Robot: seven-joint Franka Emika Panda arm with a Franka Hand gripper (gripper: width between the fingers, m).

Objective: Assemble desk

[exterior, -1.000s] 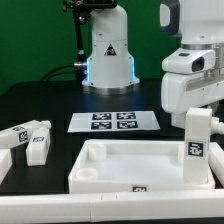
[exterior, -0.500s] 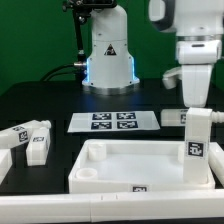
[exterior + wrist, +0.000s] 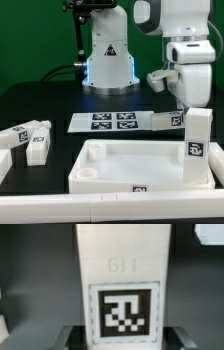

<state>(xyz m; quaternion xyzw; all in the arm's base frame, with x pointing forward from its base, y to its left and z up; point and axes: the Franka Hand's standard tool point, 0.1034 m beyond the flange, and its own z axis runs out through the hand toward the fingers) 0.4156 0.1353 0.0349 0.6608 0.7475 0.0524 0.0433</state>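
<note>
Your fingers (image 3: 68,336) are holding a leg level beside the upright leg (image 3: 197,138) at the desk top (image 3: 105,178) corner on the exterior view's right. Any tilt now, and you are risking bumping the upright one.

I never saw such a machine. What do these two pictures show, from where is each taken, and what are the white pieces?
This robot arm builds a model desk. One picture comes from a camera standing apart from the arm; the other from a camera on its wrist, looking past the pincer. On the black table lies the desk top, a flat rimmed tray. One leg stands upright at its corner, at the exterior view's right, with the pincer beside it, holding another leg level; the wrist view shows that held leg close up, a finger at each side. Loose legs lie at the exterior view's left. The flat sheet with black-and-white squares is the marker board, no part of the desk.
</note>
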